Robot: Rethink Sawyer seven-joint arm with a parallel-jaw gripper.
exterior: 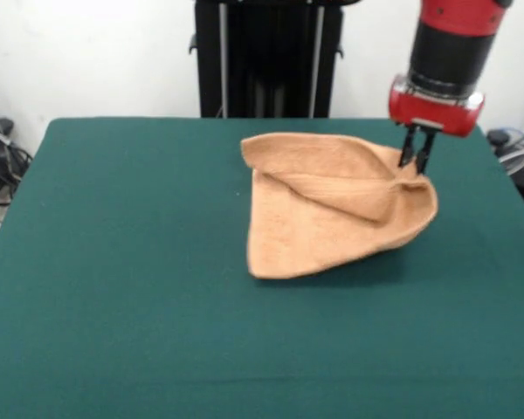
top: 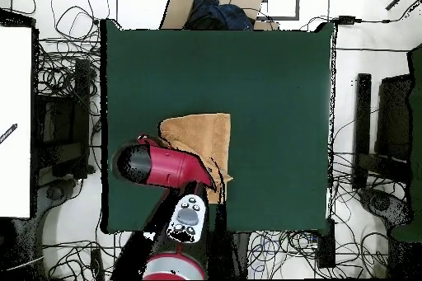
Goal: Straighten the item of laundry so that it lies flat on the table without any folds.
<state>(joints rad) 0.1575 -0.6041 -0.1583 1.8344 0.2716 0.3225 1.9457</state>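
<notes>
The end effector (exterior: 417, 160) is closed on the right corner of the towel (exterior: 332, 209), its fingers pinching the cloth and holding that corner raised. The towel lies on the green worktop (exterior: 113, 262), right of centre toward the far side, with a diagonal fold across its upper layer.

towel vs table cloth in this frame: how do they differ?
Colour: the towel is peach-orange; the table covering is dark green.
Extent: the towel takes up a small patch; the table is far wider, as the overhead view also shows.
Pose: the towel is folded over itself, one end lifted where the gripper pinches it; the table covering lies flat and smooth.
Shared: both are plain, unpatterned fabric.
</notes>
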